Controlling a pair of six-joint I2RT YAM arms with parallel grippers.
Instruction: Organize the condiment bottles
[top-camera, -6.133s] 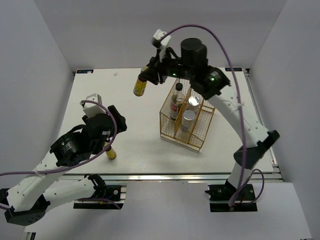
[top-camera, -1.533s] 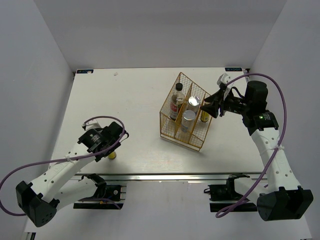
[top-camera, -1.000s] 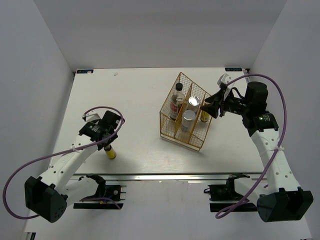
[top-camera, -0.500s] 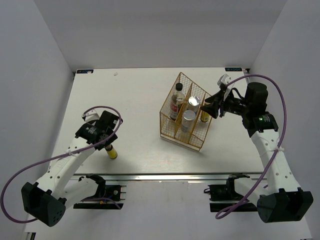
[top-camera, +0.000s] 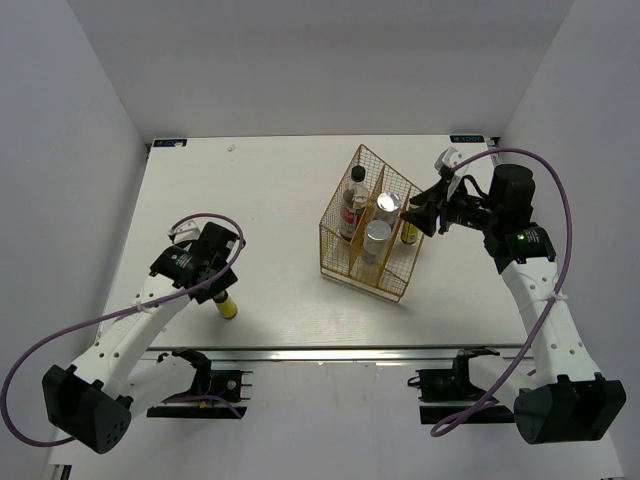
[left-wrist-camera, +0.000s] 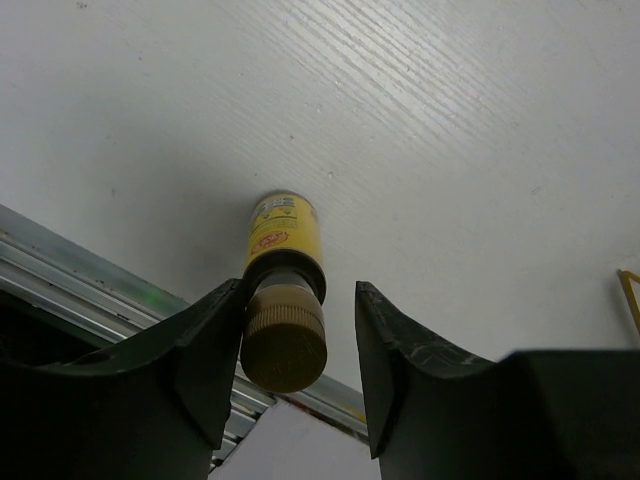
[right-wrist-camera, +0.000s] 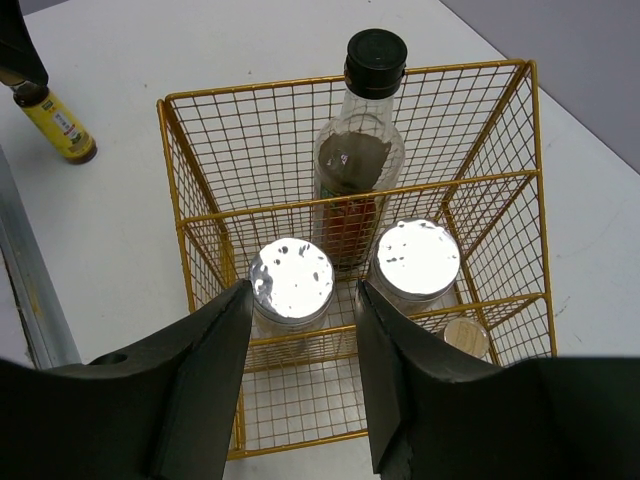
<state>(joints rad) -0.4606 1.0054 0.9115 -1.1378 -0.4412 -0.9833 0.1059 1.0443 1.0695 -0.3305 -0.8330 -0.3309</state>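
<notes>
Lower left, by the front rail (left-wrist-camera: 60, 270), one amber-yellow bottle (left-wrist-camera: 285, 235) stands upright between the left gripper's (left-wrist-camera: 298, 300) spread, unclamped fingers, which were already over it half a second ago, while the right gripper (right-wrist-camera: 300, 300), likewise spread, stays just beside the gold wire basket (right-wrist-camera: 250, 92) holding the red-label bottle (right-wrist-camera: 360, 170), two silver-lidded cylinders (right-wrist-camera: 292, 283) and the second amber bottle (right-wrist-camera: 465, 338).

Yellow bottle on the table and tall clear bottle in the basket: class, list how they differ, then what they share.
The yellow bottle stands on the table between the jaws of the open left gripper; the clear bottle stands in a basket compartment. The yellow bottle has a tan cap and yellow body; the clear bottle has a black cap and red label. The clear bottle looks taller than the yellow bottle. Both stand upright, capped.
</notes>
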